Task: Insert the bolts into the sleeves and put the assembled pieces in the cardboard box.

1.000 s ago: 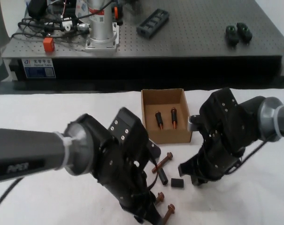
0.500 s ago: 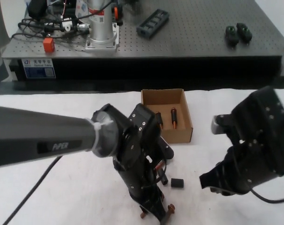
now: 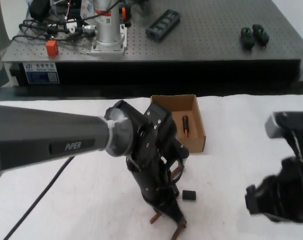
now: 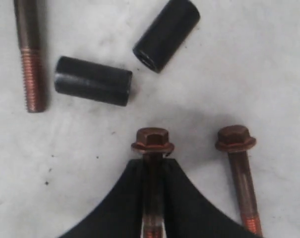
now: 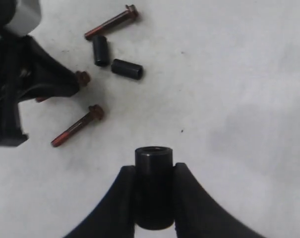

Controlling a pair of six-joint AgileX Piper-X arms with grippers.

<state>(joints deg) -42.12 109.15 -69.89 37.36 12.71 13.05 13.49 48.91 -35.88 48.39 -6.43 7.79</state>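
Left wrist view: pinches bolt [image 4: 152,191] by its shank in left gripper [image 4: 153,166], head free; clamps sleeve [image 5: 153,191] in right gripper [image 5: 153,171], bore exposed, presumably for mating.

Left pincer [image 4: 153,171] clamped, right pincer [image 5: 153,173] (likewise clamped)

- The left arm [image 3: 141,150] stands over the cardboard box's [image 3: 196,144] near-left corner, blocking that side.
- Open worktop [image 3: 226,175] lies to its right, one sleeve [image 3: 190,195] on it.
- A loose bolt [image 4: 237,168] lies just beside the left fingers' [image 4: 187,208] bolt [image 4: 152,144]; two sleeves [image 4: 92,81] sit near ahead.
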